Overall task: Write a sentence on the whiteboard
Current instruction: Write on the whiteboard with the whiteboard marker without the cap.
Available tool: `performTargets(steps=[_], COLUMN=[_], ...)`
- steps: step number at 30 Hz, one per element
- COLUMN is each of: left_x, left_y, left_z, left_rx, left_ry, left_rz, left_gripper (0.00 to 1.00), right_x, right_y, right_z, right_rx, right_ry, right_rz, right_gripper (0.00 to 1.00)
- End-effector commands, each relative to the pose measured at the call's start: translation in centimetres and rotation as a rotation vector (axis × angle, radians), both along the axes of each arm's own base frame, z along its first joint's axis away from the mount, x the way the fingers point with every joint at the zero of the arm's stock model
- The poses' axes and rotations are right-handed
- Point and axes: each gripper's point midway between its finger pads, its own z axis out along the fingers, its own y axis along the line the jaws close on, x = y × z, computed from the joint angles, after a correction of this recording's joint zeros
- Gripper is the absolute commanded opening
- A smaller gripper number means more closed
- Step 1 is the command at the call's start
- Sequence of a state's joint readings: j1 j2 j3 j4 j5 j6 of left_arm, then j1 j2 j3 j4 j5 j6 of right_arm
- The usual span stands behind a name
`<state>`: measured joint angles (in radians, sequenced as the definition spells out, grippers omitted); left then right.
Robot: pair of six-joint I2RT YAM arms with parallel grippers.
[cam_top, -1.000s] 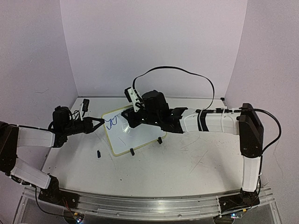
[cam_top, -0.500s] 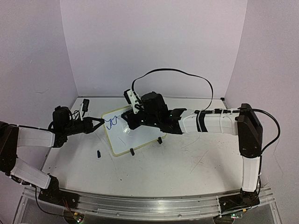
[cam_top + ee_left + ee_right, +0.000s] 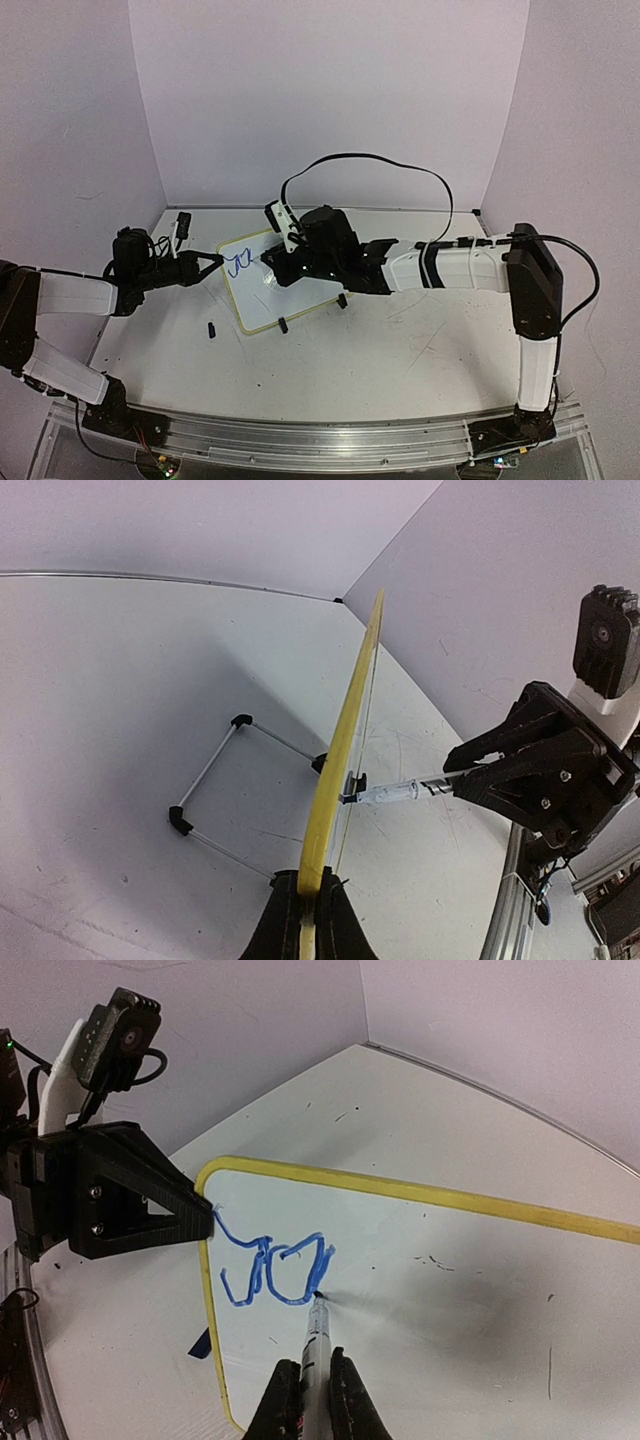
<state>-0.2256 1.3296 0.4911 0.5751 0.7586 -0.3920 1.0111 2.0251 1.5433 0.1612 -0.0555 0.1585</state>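
right hand (image 3: 305,1385) grips marker (image 3: 312,1335) on yellow-framed whiteboard (image 3: 450,1280) bearing blue scrawl (image 3: 270,1270), perhaps letters.

robot lab booth — plain lilac walls (image 3: 330,90) on three sides, scuffed white table (image 3: 400,350), aluminium mounting rail (image 3: 320,437)

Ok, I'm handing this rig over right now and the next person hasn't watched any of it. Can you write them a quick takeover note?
Left gripper: shut on the edge of the whiteboard frame, steadying it.
Right gripper: shut on a marker, tip touching the board.
Whiteboard: tilted, left of centre on the table, between the two arms.
Done: a few blue strokes near the corner by the left gripper.
Left: the rest of the sentence; most of the board is blank.
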Motion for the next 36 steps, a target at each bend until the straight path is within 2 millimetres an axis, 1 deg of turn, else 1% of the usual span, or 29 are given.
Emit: performTargets(steps=[1,5,16,23,36], left_x=[0.6,0.6,0.6,0.5,0.6], left_y=[-0.4,-0.4,-0.4,-0.4,-0.4], left_z=[3.0,3.0,3.0,3.0,3.0], left_rx=[-0.028,-0.028,-0.028,-0.027,-0.028], left_ry=[-0.085,-0.084,-0.085,-0.087,-0.086], left_rz=[-0.026,-0.025,-0.025,-0.024,-0.026], left_gripper=[0.00,0.00,0.00,0.00,0.00], right_x=[1.1,1.6,2.9,3.3,3.3], right_y=[-1.8,-2.0,-2.1,-2.2,-1.6], right_z=[2.0,2.3,3.8,4.7,5.4], right_rx=[0.005,0.006,0.026,0.035,0.049], right_ry=[-0.048,-0.057,-0.085,-0.103,-0.113], right_rz=[-0.093,-0.111,-0.139,-0.147,-0.126], right_gripper=[0.00,0.00,0.00,0.00,0.00])
